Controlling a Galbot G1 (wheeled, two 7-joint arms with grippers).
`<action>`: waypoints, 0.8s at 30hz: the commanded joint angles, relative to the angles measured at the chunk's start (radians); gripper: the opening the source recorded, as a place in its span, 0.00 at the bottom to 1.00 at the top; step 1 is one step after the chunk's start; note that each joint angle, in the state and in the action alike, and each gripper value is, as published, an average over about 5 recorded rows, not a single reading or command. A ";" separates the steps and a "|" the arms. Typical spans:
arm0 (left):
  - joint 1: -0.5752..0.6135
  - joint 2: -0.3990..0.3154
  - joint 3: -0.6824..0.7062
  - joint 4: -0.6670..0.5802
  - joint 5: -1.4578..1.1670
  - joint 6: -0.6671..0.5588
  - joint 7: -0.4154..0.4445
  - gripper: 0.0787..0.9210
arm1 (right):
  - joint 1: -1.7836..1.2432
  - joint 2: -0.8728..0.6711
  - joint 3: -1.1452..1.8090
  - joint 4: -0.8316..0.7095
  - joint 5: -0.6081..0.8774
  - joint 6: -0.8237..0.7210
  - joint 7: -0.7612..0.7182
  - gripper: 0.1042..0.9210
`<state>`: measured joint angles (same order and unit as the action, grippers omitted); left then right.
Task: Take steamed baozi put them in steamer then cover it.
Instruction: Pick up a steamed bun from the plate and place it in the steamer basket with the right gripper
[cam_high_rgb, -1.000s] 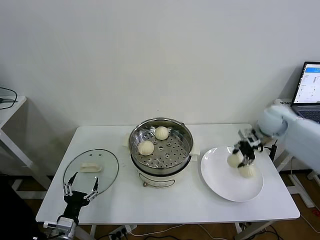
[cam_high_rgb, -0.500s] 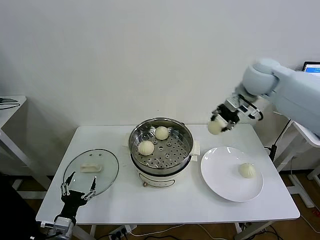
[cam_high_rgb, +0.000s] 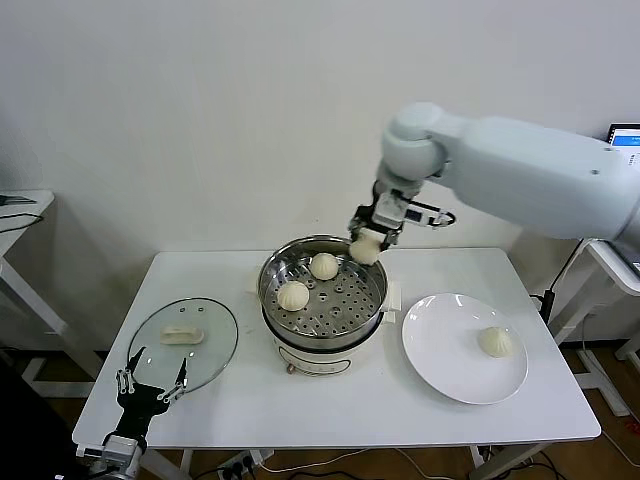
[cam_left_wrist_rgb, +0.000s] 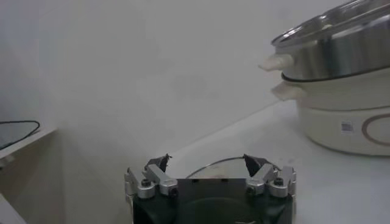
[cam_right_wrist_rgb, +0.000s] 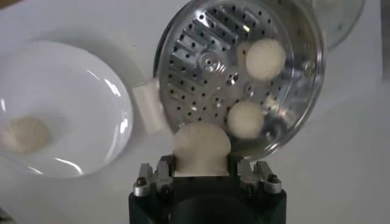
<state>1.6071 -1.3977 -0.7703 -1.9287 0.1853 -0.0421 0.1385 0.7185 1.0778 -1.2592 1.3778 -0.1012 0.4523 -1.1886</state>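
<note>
The steel steamer (cam_high_rgb: 323, 291) stands mid-table on its cream base, with two baozi (cam_high_rgb: 323, 266) (cam_high_rgb: 292, 295) on its perforated tray. My right gripper (cam_high_rgb: 366, 244) is shut on a third baozi (cam_right_wrist_rgb: 202, 148) and holds it over the pot's far right rim. A fourth baozi (cam_high_rgb: 495, 341) lies on the white plate (cam_high_rgb: 440, 350) at the right. The glass cover (cam_high_rgb: 183, 342) with its white handle lies flat on the table at the left. My left gripper (cam_high_rgb: 148, 382) is open and empty, low at the table's front left, just in front of the cover.
A laptop (cam_high_rgb: 625, 135) shows at the far right edge. A side table (cam_high_rgb: 15, 215) stands at the far left. The steamer also shows in the left wrist view (cam_left_wrist_rgb: 341, 79) and the right wrist view (cam_right_wrist_rgb: 241, 73).
My right gripper lifted one baozi off the plate and carried it left, up and over to the steamer's rim. The left arm stayed nearly still at the front left.
</note>
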 joint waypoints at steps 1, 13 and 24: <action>-0.006 0.004 -0.008 0.011 -0.005 -0.003 0.004 0.88 | -0.055 0.150 -0.048 -0.030 -0.024 0.138 0.023 0.58; -0.018 0.009 -0.017 0.030 -0.012 -0.002 0.008 0.88 | -0.111 0.182 -0.075 -0.058 0.025 0.152 0.019 0.58; -0.021 0.009 -0.028 0.033 -0.017 -0.002 0.010 0.88 | -0.173 0.218 -0.087 -0.107 0.005 0.157 0.008 0.58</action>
<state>1.5871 -1.3892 -0.7964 -1.8960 0.1692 -0.0440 0.1481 0.5881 1.2617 -1.3366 1.3056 -0.0893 0.5912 -1.1792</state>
